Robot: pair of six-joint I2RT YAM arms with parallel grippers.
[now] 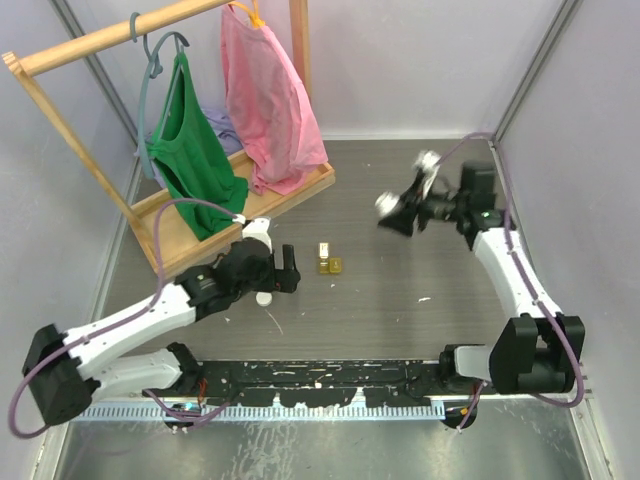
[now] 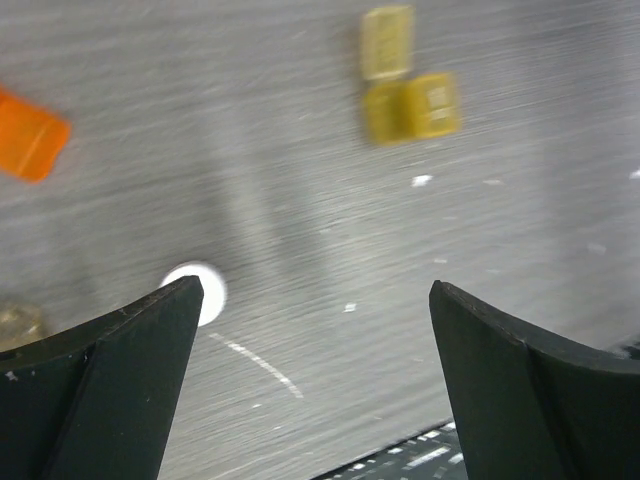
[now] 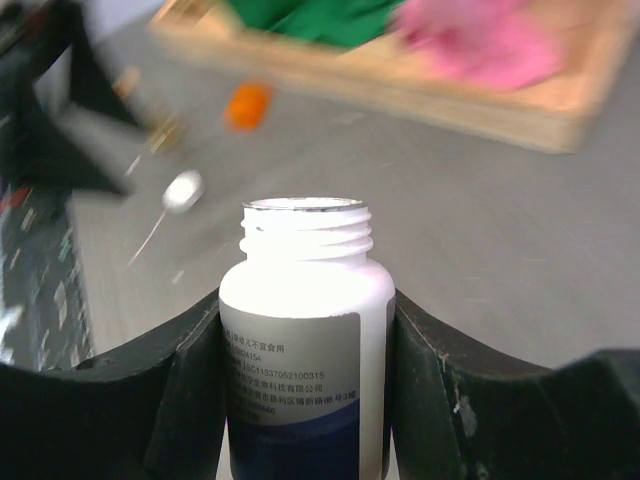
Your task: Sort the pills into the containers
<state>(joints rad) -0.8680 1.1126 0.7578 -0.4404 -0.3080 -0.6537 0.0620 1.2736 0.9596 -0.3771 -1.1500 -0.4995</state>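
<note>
- Left gripper (image 2: 315, 385): jaws spread wide, empty, at the bottom of its wrist view; white cap (image 2: 196, 290) beside one finger.
- Right gripper (image 3: 305, 310): pinching the uncapped bottle (image 3: 300, 250), centre frame.
- Pill box (image 1: 329, 260): centre of the top view, untouched.
- Step: probably pouring comes next, which calls for bringing the bottle over a cell.

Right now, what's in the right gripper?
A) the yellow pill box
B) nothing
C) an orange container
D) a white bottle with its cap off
D: in the right wrist view the right gripper has a finger on each side of the white bottle, whose threaded neck is bare and open. The yellow pill box sits apart on the table.
</note>
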